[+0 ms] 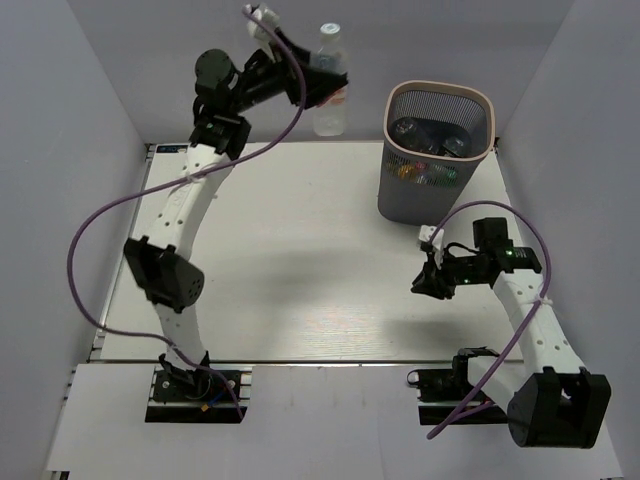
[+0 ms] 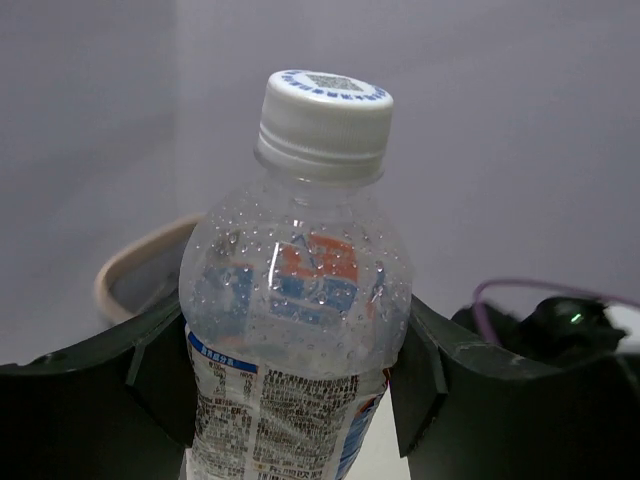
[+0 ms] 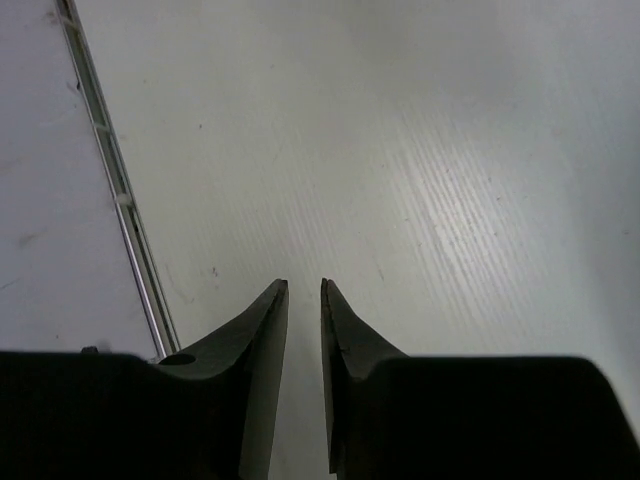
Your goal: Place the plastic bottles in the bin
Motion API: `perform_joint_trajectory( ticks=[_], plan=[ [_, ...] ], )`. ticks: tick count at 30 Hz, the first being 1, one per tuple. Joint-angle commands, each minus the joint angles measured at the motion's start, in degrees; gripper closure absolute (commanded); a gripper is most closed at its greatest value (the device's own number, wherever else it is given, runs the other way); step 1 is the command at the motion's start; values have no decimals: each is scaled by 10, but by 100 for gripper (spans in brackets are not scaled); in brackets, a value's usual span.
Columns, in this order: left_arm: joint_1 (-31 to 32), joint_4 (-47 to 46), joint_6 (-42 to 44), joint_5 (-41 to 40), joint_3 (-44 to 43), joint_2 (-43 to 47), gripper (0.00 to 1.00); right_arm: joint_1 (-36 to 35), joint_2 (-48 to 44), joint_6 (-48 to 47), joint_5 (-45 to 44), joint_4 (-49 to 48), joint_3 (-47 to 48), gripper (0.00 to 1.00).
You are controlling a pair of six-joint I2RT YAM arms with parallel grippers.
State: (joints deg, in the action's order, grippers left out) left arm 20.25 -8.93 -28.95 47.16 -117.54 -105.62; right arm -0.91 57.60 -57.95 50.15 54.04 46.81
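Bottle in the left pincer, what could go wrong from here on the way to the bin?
1. The bottle stands upright in the left pincer, gripped on its rounded upper body. It might slip or tilt during the swing.
2. It hangs left of the bin, not over it. An early release could hit the rim or miss.
3. The bin already holds other bottles, so this one may land high or bounce.

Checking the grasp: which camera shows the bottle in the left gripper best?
Left wrist: the bottle fills the frame, white cap and label plain, left gripper clamped on its sides. Top external shows it small, partly behind the arm. Right wrist shows only table.
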Motion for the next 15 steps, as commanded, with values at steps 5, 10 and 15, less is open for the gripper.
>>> perform_joint_trajectory(
  ticks=[5, 10, 15],
  plan=[
    [82, -132, -142, -28, -205, -186, 100, -32, 8, 53, -48, -64, -31, 75],
    [122, -245, -177, -133, -199, -233, 100, -45, 2, 50, -59, -67, -48, 76],
    [141, -303, -233, -196, -255, -279, 100, -53, -13, 48, -65, -71, -77, 76]
  ],
)
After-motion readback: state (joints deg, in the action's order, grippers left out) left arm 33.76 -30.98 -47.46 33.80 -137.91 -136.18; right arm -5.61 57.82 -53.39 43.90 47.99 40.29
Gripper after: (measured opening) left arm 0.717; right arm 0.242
